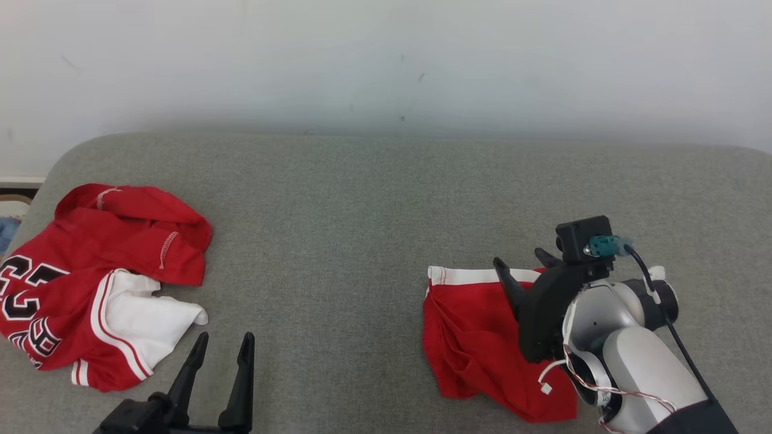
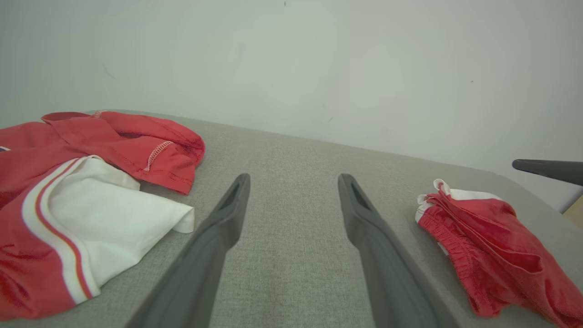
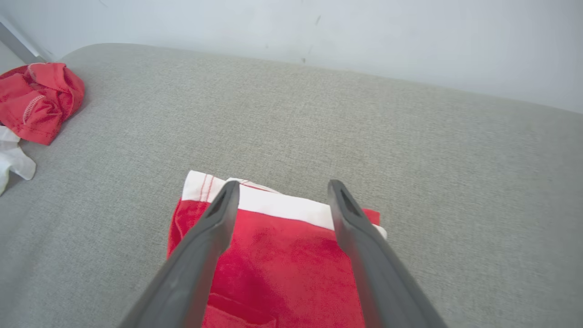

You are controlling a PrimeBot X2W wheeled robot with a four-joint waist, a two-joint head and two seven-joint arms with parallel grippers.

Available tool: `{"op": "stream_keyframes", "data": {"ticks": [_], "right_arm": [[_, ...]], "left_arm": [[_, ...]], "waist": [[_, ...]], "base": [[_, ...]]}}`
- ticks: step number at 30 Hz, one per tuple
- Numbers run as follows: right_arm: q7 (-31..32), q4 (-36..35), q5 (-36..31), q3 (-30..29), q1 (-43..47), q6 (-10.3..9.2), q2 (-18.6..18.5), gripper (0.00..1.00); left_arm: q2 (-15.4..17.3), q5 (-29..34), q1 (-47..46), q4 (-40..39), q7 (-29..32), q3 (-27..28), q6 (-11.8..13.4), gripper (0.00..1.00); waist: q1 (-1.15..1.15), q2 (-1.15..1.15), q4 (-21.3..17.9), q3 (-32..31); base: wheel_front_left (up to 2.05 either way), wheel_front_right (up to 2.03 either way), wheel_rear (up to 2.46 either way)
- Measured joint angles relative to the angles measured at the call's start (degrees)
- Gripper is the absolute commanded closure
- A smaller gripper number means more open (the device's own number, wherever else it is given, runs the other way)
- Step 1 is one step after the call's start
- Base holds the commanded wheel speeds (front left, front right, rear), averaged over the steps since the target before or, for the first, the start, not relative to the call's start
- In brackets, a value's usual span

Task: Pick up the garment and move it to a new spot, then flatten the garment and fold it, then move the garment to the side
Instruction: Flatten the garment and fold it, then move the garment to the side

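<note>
A folded red garment (image 1: 470, 337) with a white band along its far edge lies on the grey padded surface (image 1: 362, 229) at the right. My right gripper (image 1: 518, 259) stands open just above its far right part, fingers spread and nothing between them. In the right wrist view the garment (image 3: 282, 255) lies under the open gripper (image 3: 283, 184), whose fingertips reach the white band. My left gripper (image 1: 224, 336) is open near the front edge at the left, over bare surface. The left wrist view shows that open gripper (image 2: 294, 177) and the garment (image 2: 492, 241) off to its right.
A crumpled red and white jersey (image 1: 90, 283) with black numbers lies at the far left, also seen as the jersey (image 2: 68, 182) and the jersey (image 3: 36, 95). A pale wall (image 1: 386, 60) rises behind the surface. Grey surface stretches between the two garments.
</note>
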Motion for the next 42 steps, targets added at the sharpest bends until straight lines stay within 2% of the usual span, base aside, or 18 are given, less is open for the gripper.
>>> {"op": "stream_keyframes", "data": {"ticks": [3,7,8,11,21,27,42], "right_arm": [[-5.17,-3.68,-2.34,-1.13,2.76,-0.02,-1.86,0.00],[-13.83,-7.87,-4.61,-3.47,6.32,-0.02,-2.13,0.00],[-17.92,-8.93,-5.60,-5.42,8.79,-0.02,-1.88,0.00],[-23.86,-9.34,-7.31,-9.75,12.90,-0.03,0.15,0.00],[-38.39,-9.22,-11.17,-17.40,20.15,-0.03,2.68,0.00],[-43.25,-8.37,-12.12,-18.20,21.50,-0.04,3.03,0.00],[-44.45,-7.54,-12.27,-18.16,21.36,-0.04,3.68,0.00]], "left_arm": [[0.03,0.21,0.31,-1.12,0.00,0.43,0.09,0.00],[0.34,1.16,0.93,-2.44,-0.01,1.21,0.55,0.00],[0.42,1.82,1.28,-2.75,0.00,1.36,0.68,0.00],[0.75,2.22,1.37,-3.50,-0.01,1.92,1.04,0.00],[0.89,2.38,2.89,-4.37,-0.01,2.66,1.47,0.00],[0.24,2.20,3.14,-4.95,-0.01,3.66,2.01,0.00],[0.37,2.16,3.70,-4.92,-0.01,4.09,1.43,0.00]], "waist": [[0.00,0.00,-0.91,-0.53],[-0.01,0.00,-2.37,-1.08],[-0.01,0.00,-3.11,-1.30],[-0.01,0.00,-4.23,-1.60],[-0.01,0.00,-7.05,-3.23],[0.00,0.00,-7.23,-3.45],[0.00,0.00,-7.25,-3.48]], "base": [[0.00,0.00,0.00],[0.00,0.00,0.00],[0.00,0.00,0.00],[0.00,0.00,0.00],[0.00,0.00,0.00],[0.00,0.00,0.00],[0.00,0.00,0.00]]}}
